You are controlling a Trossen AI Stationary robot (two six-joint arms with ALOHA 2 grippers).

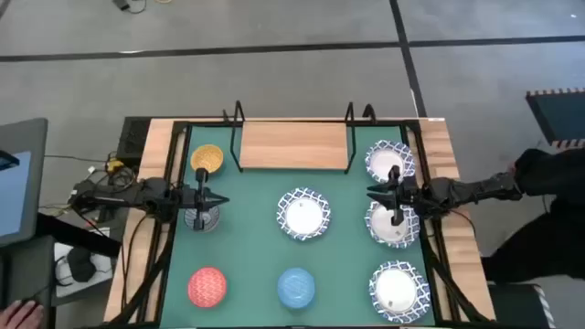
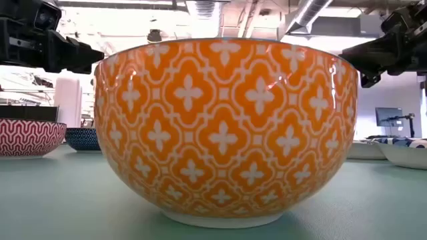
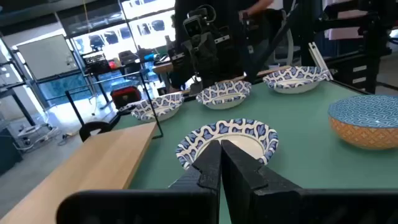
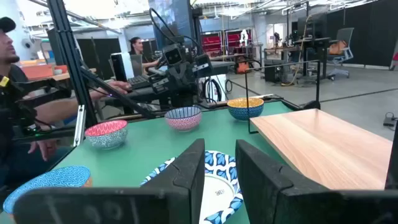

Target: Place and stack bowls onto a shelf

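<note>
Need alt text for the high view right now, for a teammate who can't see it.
Overhead: a green mat holds an empty wooden shelf at the far edge, four white blue-rimmed bowls and small yellow, grey, red and blue bowls. The left gripper hovers shut over the grey bowl, the right gripper above a white one.

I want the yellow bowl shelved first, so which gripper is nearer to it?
Left. The left gripper hovers just beside the yellow bowl; the right gripper sits across the mat, over the white bowls.

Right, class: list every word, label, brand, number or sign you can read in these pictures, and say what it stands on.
None can be read.
Small dark mark inside the white bowl under the right gripper: too small to read.
The shelf and the orange bowl carry no text, only pattern.
</note>
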